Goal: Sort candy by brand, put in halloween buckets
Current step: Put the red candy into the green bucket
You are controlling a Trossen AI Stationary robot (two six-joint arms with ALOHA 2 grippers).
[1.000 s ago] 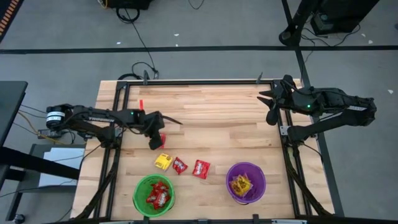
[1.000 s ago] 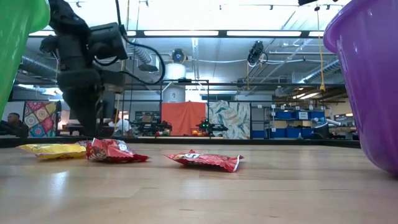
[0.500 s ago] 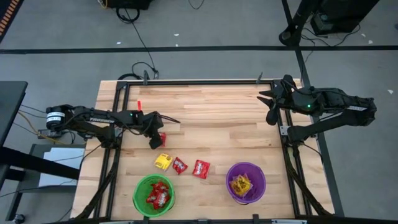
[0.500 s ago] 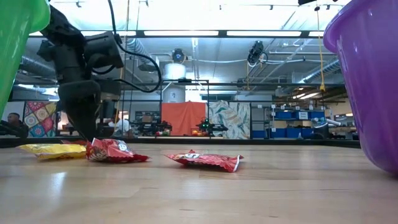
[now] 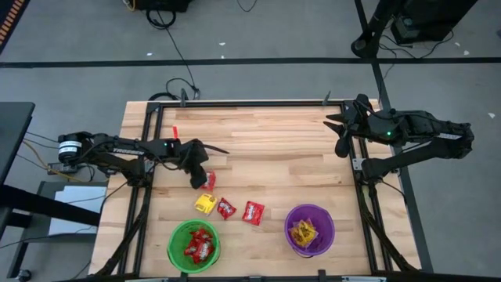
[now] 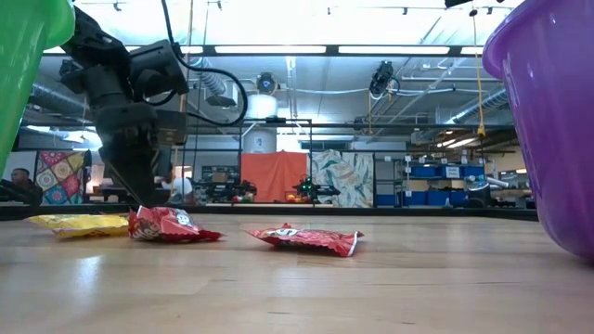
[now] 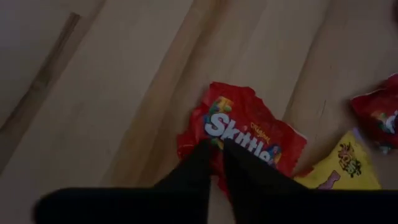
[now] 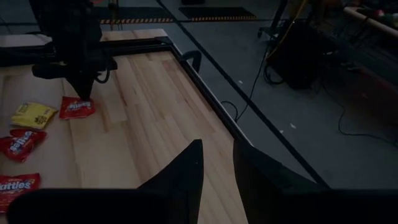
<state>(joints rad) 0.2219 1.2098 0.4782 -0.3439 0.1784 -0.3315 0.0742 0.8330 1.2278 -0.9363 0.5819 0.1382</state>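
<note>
Worktop, centre-left of the high frame: my left hand is nearly closed, fingers pinching the red Skittles packet; right hand parked upper right, slightly open, empty. Green bucket sits lower left. Risk: grip on the wrapper edge only, so the packet may slip free.

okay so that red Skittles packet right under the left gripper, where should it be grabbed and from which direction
Take the red Skittles packet by its near crinkled edge, coming straight down from above. It lies flat on the table, so only a raised wrapper edge gives the fingers something to pinch. The left gripper is already over that edge, fingers nearly together. The yellow packet lies close beside it.
</note>
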